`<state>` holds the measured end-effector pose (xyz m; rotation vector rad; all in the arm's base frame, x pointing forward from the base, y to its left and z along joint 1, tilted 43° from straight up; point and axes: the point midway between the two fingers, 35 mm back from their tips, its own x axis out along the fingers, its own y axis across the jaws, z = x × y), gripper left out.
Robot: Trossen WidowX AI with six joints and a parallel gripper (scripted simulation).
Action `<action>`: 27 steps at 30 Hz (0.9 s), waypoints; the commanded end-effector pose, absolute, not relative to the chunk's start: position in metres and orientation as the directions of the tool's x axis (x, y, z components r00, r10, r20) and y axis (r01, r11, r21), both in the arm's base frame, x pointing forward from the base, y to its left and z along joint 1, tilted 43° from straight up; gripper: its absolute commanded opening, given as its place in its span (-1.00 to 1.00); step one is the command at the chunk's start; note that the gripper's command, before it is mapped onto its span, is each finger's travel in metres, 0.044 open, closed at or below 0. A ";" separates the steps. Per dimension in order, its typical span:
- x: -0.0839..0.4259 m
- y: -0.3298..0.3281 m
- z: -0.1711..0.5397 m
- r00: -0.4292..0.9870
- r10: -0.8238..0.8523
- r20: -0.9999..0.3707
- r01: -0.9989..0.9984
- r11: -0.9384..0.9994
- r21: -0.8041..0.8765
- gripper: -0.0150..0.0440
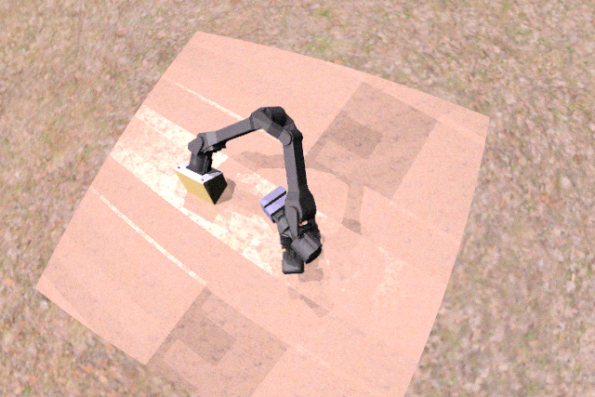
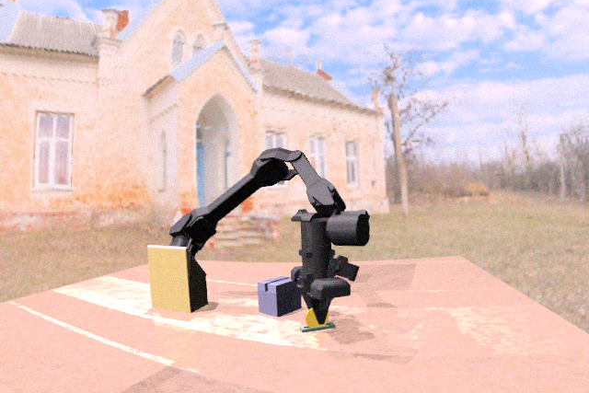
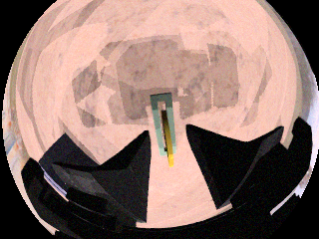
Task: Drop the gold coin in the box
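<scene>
The gold coin [image 2: 311,317] [image 3: 170,159] stands on edge in the dark-green holder [image 2: 311,329] [image 3: 160,98]. My gripper [image 2: 321,322] [image 3: 167,131] points down over it and is open. Its fingers are low at the coin, one on either side, with a gap on both sides in the wrist view. The near finger hides part of the coin in the exterior view. The closed blue-grey box [image 1: 280,191] [image 2: 273,299] [image 3: 61,155] stands close by, on the arm-base side. Its lid slot shows in the top and exterior views. A finger partly covers the box in the wrist view.
The arm's base stands on a yellow-sided block [image 1: 194,186] [image 2: 169,279], beyond the box from the holder. The tabletop [image 1: 384,286] [image 2: 143,331] has pale and dark patches and arm shadows. The arm bends high above the box.
</scene>
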<state>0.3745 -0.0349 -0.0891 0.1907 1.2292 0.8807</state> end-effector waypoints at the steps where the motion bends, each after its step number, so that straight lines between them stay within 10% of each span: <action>1: 0.372 -0.030 -0.094 0.061 0.679 -0.732 -0.473 0.665 0.578 0.05; 8: 0.372 -0.030 -0.094 0.061 0.679 -0.732 -0.473 0.665 0.578 -0.48; 27: 0.373 -0.039 -0.085 0.061 0.678 -0.733 -0.472 0.666 0.577 -0.49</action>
